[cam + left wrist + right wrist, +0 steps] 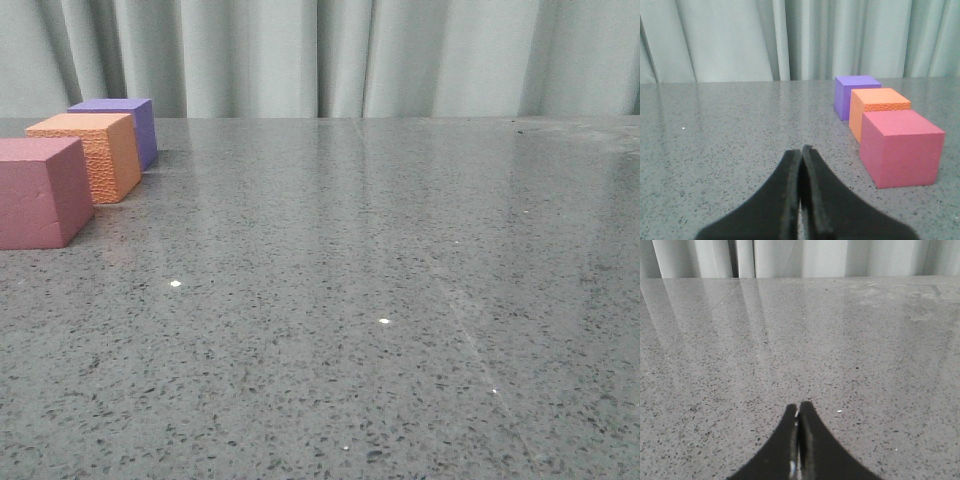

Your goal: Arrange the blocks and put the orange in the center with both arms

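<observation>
Pink-red cube (40, 190), orange cube (88, 155), purple cube (125, 125) in a row on grey desk (380, 300), orange in middle, left claw (801, 152) pressed together, right claw (799, 407) pressed together, both holding nothing

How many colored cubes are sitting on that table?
3, in a row at the table's left: pink cube nearest, orange cube in the middle, purple cube farthest back. None looks hidden.

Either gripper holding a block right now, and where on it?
Neither: left gripper and right gripper are shut on nothing; the three blocks sit untouched.

Pink-red cube (38, 192), textured orange cube (85, 155), purple cube (122, 127), upright, one row
</observation>
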Robot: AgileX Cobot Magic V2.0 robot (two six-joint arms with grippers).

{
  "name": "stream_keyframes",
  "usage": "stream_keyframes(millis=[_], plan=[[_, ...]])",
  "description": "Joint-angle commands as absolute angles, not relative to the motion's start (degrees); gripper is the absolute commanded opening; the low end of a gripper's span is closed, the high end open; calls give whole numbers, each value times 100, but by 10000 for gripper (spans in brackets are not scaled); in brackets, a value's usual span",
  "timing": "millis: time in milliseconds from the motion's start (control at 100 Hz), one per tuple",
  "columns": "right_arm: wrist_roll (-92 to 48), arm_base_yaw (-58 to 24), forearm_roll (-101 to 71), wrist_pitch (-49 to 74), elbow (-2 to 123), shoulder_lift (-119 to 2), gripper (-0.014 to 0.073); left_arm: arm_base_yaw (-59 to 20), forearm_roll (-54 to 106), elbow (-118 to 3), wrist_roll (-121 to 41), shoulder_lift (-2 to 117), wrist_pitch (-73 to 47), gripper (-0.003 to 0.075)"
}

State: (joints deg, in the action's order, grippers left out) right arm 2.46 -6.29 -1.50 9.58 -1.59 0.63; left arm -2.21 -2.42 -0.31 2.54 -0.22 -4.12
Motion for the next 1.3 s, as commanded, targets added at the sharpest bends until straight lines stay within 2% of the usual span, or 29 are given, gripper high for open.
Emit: stream_keyframes(millis=[0, 1290], plan=[[206, -585, -153, 483, -83, 201, -67, -217, -429, 287, 610, -212, 240, -19], [206, -585, -153, 483, -83, 201, -67, -217, -651, 287, 767, -212, 236, -19]])
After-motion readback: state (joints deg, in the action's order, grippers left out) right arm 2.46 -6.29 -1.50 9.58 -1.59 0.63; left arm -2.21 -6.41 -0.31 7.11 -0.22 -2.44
